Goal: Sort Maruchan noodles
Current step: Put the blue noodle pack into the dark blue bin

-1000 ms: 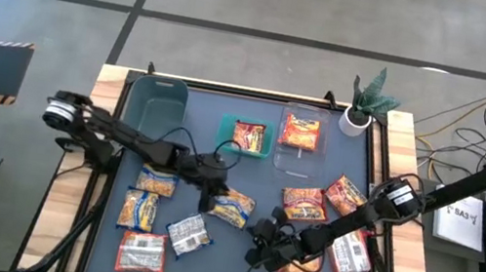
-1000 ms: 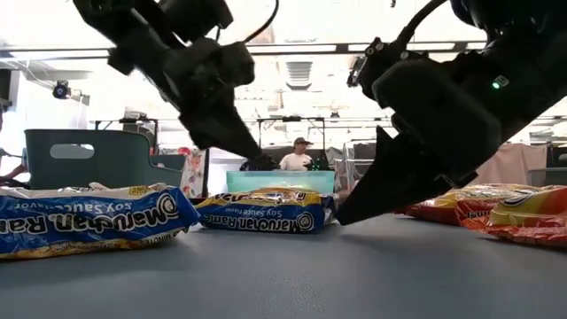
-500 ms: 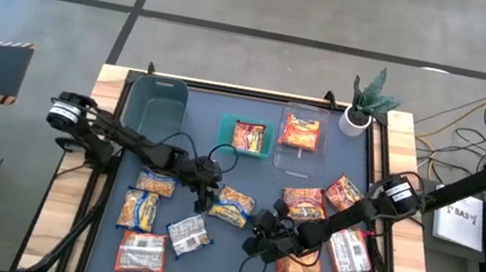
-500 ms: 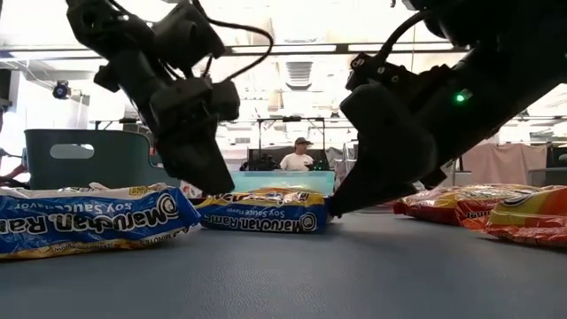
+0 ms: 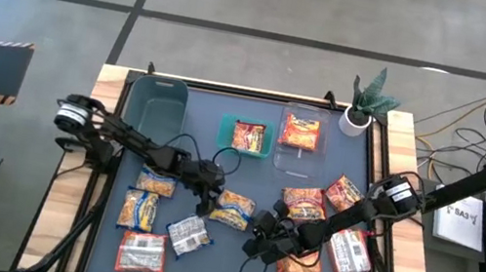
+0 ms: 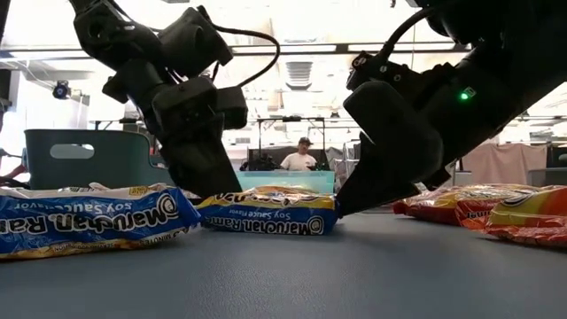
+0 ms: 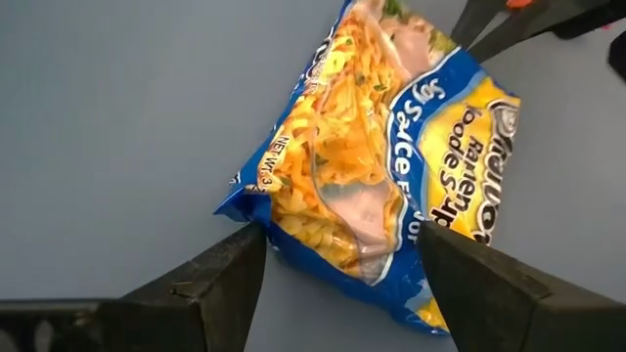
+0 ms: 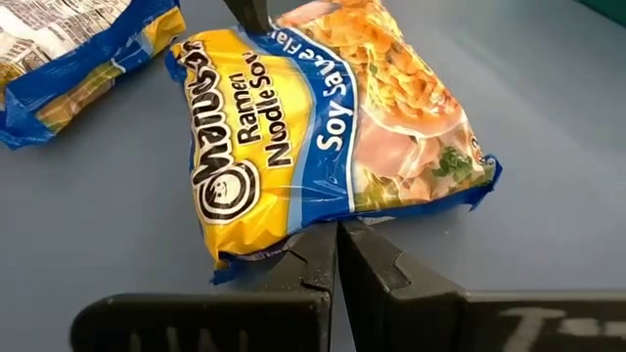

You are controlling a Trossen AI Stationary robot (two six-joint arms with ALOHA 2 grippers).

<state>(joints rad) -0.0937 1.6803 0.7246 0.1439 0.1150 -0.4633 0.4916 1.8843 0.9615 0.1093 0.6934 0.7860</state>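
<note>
A yellow-and-blue Maruchan noodle packet [image 5: 232,211] lies flat on the blue mat near the table's middle. My left gripper [image 7: 337,235] is open and low at the packet's left side [image 6: 208,182]. Its two fingers straddle the packet edge that faces the left arm. My right gripper [image 8: 337,235] is shut and slants down at the packet's opposite edge [image 6: 344,206]. Other packets lie about: yellow-and-blue ones [image 5: 156,181] to the left, grey-and-red ones [image 5: 189,236] near the front, orange-red ones [image 5: 304,203] to the right. My left gripper's open fingers [image 7: 225,274] stand beside the packet's near edge [image 7: 293,244]; I cannot tell whether they touch it. My right gripper meets the packet's edge [image 8: 328,217] with its shut fingertips, about midway along it. The fingers slant down from the table's right. The packet lies flat on the mat.
A teal bin [image 5: 158,102] stands at the far left. Beside it are a small green bin [image 5: 243,148] and a clear bin [image 5: 296,165], each holding an orange-red packet. A potted plant [image 5: 367,102] stands at the far right corner. In the room behind, a person shows.
My left gripper has sunk from above the packet to its left edge, rolled a little, and opened wide. The packet has stayed on the mat.
</note>
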